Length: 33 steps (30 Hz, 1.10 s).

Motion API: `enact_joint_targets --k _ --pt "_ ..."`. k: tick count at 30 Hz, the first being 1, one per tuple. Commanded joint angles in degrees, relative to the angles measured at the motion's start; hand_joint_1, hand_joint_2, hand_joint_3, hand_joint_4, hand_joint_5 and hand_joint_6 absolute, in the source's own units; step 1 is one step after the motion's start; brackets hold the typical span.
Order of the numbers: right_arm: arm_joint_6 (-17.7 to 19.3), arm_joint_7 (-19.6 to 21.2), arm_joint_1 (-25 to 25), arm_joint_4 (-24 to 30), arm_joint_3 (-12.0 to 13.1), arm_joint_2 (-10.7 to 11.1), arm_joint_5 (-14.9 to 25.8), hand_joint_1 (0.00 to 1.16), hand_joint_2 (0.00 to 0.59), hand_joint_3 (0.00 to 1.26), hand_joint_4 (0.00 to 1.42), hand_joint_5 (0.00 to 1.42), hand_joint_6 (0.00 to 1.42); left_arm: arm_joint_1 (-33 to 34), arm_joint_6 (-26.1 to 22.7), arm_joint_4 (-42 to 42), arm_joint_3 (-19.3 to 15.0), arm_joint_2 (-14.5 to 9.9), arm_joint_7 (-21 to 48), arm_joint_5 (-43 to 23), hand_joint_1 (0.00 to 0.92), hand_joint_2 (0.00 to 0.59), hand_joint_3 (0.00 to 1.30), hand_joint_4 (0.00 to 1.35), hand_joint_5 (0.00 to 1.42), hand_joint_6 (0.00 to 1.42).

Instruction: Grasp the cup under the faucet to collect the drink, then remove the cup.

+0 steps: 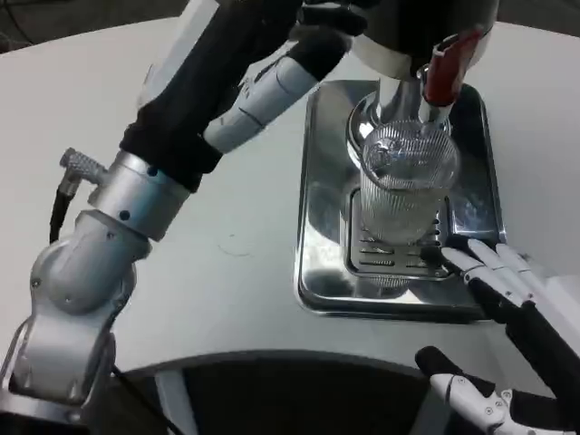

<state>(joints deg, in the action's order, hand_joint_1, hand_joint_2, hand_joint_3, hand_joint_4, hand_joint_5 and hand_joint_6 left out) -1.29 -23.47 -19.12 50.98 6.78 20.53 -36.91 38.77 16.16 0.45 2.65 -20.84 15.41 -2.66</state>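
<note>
cup [408, 186] on tray [322, 217] under faucet [444, 68], right hand [512, 290] at tray's near right corner

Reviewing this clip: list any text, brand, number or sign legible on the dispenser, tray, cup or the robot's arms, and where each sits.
None can be read.
Clear ribbed cup: no print.
Red tap lever and dispenser body: no lettering visible.
Steel drip tray: only reflections.
Left arm and right hand: no label visible.
</note>
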Motion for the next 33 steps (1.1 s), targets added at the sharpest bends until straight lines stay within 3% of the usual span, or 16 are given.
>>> enact_joint_targets --k 1,10,21,33 --pt "-0.33 0.67 -0.31 -0.01 0.38 -0.32 0.01 0.33 0.407 0.11 0.02 0.0 0.0 3.27 -3.8 0.12 -0.63 0.44 3.84 -3.4 0.0 0.11 0.27 0.29 0.37 0.41" --pt "-0.06 0.82 -1.15 0.92 -0.04 -0.76 -0.09 0.33 0.407 0.11 0.02 0.0 0.0 10.05 -11.86 1.87 -0.3 0.5 9.96 -6.4 0.0 0.112 0.26 0.25 0.34 0.36" --pt "0.12 0.78 -1.96 1.63 0.37 -1.19 0.27 0.33 0.407 0.11 0.02 0.0 0.0 14.04 -16.85 5.26 0.73 0.58 17.24 -6.98 0.0 0.115 0.22 0.21 0.31 0.33" --pt "0.71 0.94 -3.06 2.18 0.89 -1.16 0.95 0.32 0.4 0.11 0.03 0.0 0.0 16.4 -21.93 9.65 0.5 1.49 26.56 -11.62 0.0 0.096 0.14 0.1 0.19 0.2"
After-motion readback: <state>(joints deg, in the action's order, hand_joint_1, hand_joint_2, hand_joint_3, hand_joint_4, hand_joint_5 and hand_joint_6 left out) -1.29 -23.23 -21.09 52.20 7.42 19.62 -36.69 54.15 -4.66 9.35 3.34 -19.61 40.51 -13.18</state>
